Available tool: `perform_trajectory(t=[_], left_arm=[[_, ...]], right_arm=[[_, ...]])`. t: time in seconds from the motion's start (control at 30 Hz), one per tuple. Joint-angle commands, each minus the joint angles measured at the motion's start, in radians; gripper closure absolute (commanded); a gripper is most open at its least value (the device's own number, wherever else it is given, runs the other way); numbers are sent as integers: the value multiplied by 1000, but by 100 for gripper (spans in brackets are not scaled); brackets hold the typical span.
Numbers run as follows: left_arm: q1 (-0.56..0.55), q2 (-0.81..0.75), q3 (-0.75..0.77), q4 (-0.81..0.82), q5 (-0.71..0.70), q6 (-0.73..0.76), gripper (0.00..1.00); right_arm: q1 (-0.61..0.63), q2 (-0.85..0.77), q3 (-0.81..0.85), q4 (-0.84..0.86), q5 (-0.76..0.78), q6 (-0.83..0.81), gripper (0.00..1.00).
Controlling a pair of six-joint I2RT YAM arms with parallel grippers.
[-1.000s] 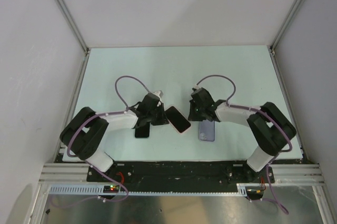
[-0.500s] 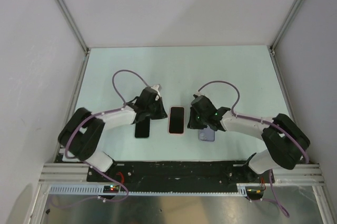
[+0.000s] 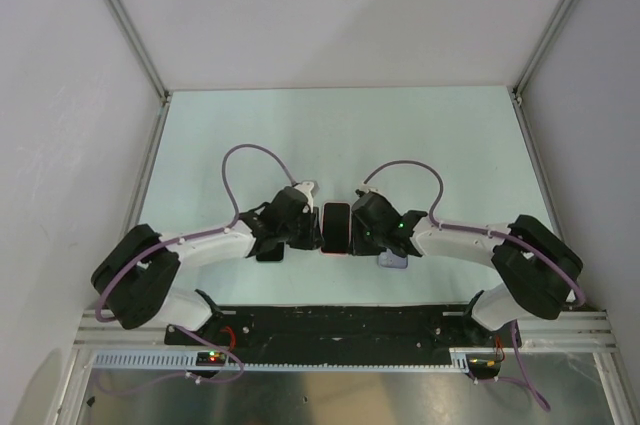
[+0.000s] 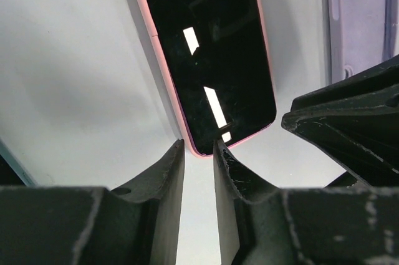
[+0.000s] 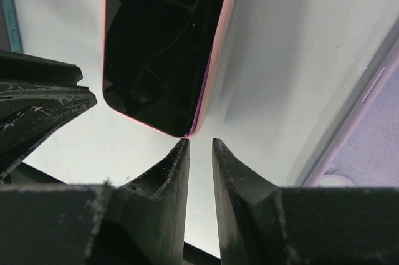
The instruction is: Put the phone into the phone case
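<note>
The phone (image 3: 336,229) lies flat on the table (image 3: 330,135), screen up, close to the middle of the near edge. Its long axis runs from the near edge toward the far edge. It sits exactly between the two arms: the left gripper (image 4: 199,165) is just beside its left side and the right gripper (image 5: 201,165) just beside its right side. Both are equally near to it.

In each wrist view a rounded end of the phone is directly in front of the fingertips. On both grippers the jaws stand a little apart, with only a thin gap and nothing between them. Neither one holds the phone.

The case (image 4: 368,22), pale purple, lies on the table to the right of the phone, near it but not touching, and partly under the right arm. I think the coming move depends on this: the phone must travel to the right, so the right arm is the nearer one to the case.

Count: one phone, one purple case, two grippers. There is also one dark flat slab (image 3: 269,251) left of the left gripper; I cannot tell what it is.
</note>
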Motion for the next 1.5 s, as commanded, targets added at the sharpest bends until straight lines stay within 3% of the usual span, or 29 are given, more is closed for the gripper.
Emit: perform_trajectory(t=[0.0,0.83,1.47], left_arm=[[-16,11,-3,6,-31,17,71],[-30,81,-18,16,2,39,78],[-52,119,-44,-1,-47,47,84]], right_arm=[[11,21,34,7,37,18,74],[34,62,70,9,50,19,75],[58,144,83,-100,142,20,78]])
